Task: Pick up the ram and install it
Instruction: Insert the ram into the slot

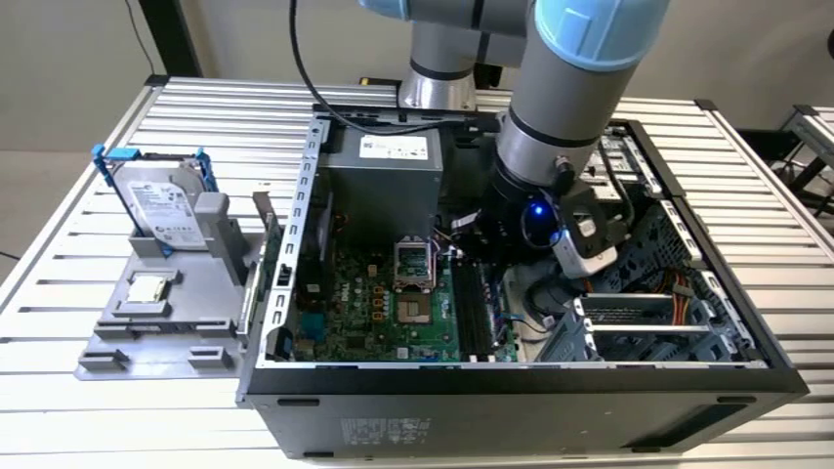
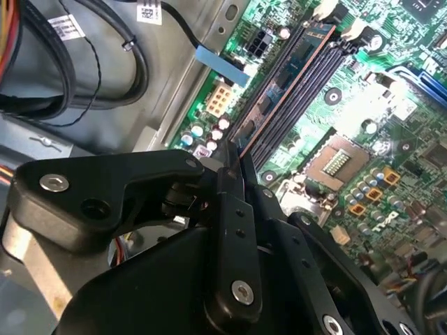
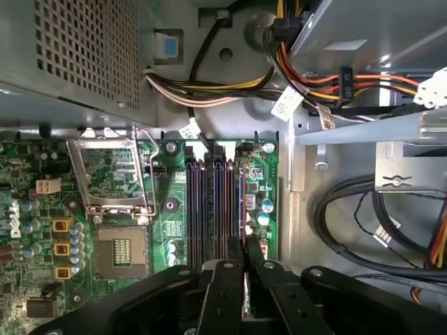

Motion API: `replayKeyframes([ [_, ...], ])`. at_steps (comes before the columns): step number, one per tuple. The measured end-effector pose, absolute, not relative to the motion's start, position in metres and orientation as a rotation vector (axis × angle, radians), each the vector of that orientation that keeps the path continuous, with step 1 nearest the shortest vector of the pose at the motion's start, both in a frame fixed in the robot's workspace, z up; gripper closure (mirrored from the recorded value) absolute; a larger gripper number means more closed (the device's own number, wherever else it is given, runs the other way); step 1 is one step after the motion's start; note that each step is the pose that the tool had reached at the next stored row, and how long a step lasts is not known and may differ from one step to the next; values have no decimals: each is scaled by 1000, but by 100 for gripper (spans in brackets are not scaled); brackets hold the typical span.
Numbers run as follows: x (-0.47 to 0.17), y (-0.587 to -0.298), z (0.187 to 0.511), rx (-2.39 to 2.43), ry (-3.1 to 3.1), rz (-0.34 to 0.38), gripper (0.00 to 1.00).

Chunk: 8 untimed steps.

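I see the ram [image 2: 290, 77] standing on edge over the outermost memory slot of the motherboard [image 3: 112, 209], its near end pinched in my claw [image 2: 234, 157], which is closed tight on it. The open computer case [image 1: 280, 254] sits on the slatted surface [image 1: 117, 430], with the hard drive [image 1: 163, 205] upright in its holder at the exterior view's left.

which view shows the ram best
The second wrist view: the ram runs lengthwise from the gripper over the slots, chips visible. In the first wrist view it is a thin edge. The exterior view's arm covers it.
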<state>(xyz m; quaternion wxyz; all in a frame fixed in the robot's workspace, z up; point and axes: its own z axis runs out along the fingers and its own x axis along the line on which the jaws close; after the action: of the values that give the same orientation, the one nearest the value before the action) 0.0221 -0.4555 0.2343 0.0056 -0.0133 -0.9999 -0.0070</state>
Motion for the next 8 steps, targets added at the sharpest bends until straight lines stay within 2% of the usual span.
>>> replayKeyframes([
  [8,19,-458,230,-42,-3130,-20,100],
])
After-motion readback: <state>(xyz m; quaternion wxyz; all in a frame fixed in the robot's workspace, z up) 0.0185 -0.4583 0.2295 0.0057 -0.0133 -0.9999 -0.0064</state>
